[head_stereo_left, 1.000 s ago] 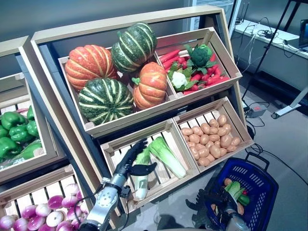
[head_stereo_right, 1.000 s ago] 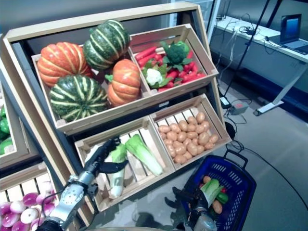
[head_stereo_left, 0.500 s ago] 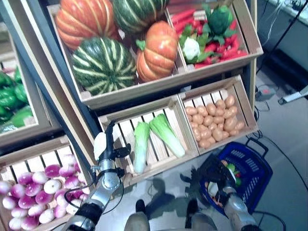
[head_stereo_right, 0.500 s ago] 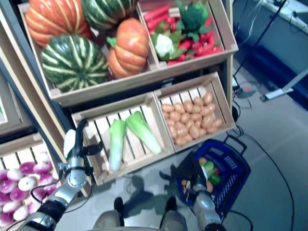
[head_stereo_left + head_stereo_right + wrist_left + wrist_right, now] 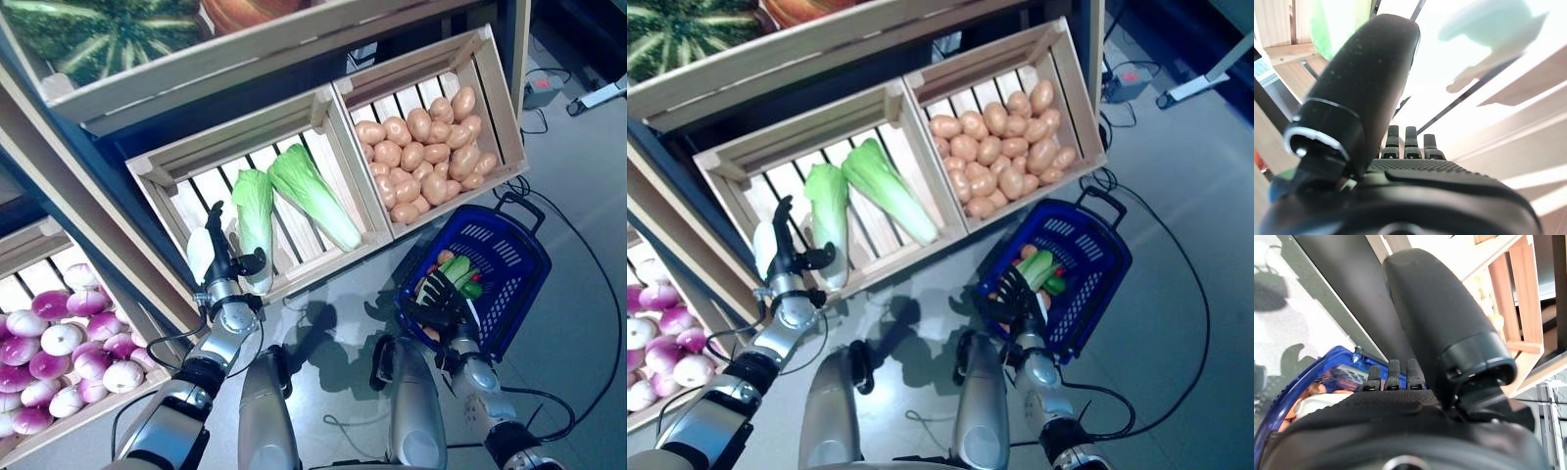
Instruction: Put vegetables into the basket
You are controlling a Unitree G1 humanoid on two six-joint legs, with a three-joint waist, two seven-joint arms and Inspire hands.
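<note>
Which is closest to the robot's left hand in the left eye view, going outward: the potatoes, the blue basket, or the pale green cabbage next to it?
From the left hand:
1. Pale green cabbage, right beside the hand in the slatted crate.
2. Potatoes, in the neighbouring crate on the right.
3. Blue basket, on the floor by the right hand, farthest off.
</note>
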